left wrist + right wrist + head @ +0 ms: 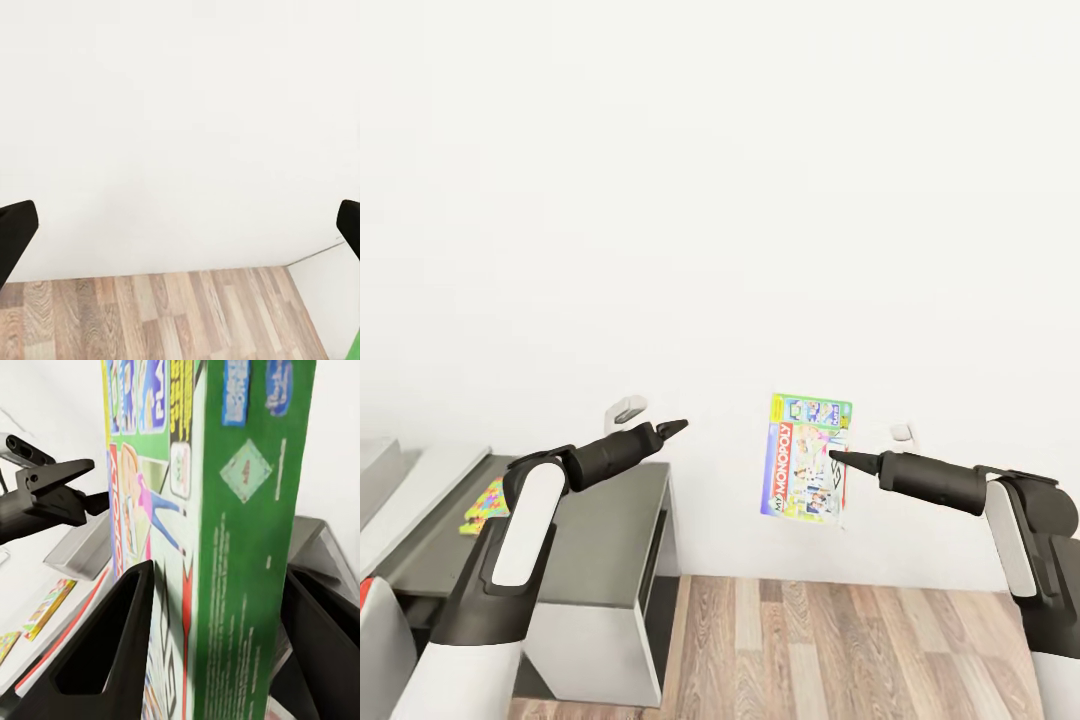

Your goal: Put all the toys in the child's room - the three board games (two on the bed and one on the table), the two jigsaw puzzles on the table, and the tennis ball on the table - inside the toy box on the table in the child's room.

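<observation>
A Monopoly board game (807, 457) hangs upright in the air in front of the white wall, and my right gripper (840, 458) is shut on it. In the right wrist view the green box edge (240, 547) sits between both fingers (112, 645). My left gripper (670, 428) is open and holds nothing, above the right end of the table (610, 520); its fingers (15, 232) stand wide apart. One colourful jigsaw puzzle (485, 503) lies flat on the table behind my left arm, also seen as a jigsaw puzzle (49, 606). A light-grey sloping wall (380, 470) at the far left may be the toy box.
The white wall (760, 200) is close ahead. Wood-plank floor (840, 640) lies to the right of the table's dark end panel (660, 560). A red edge (368, 590) shows at the lower left.
</observation>
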### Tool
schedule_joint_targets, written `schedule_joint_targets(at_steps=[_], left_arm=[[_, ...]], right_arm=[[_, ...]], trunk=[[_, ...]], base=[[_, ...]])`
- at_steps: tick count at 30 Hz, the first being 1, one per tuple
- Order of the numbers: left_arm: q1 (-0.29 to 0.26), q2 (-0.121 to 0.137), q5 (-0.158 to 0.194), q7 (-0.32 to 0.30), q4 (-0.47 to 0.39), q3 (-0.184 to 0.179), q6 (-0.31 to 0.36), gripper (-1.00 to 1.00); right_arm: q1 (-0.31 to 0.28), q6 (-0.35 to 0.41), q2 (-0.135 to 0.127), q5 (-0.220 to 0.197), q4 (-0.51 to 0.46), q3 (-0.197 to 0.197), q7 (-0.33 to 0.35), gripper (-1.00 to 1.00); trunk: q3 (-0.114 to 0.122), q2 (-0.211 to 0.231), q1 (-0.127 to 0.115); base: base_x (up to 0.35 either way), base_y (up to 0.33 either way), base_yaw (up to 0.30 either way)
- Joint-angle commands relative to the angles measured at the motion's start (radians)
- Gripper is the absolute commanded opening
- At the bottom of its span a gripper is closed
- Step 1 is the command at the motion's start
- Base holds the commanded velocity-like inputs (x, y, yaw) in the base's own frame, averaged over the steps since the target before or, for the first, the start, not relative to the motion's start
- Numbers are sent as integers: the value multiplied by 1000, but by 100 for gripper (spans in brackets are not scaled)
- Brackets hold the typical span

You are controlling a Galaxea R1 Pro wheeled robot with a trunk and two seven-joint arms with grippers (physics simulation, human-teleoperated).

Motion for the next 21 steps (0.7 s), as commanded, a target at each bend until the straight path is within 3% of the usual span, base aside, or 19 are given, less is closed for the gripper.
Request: schedule_joint_targets(at_steps=[1,11,21], left_arm=[[-1,-1,8,7,0,0,4,100],[-1,-1,8,7,0,3,4,100],[1,-2,13,5,0,39,5,100]], right_arm=[[-1,5,0,-1,-1,-1,5,-100],[-1,5,0,-1,-2,-1,5,-100],[-1,5,0,-1,-3,0,5,-100]], trunk=[[-2,-2,1],[-2,-2,1],[-2,-2,1]], base=[[0,0,300],[0,0,300],[0,0,300]])
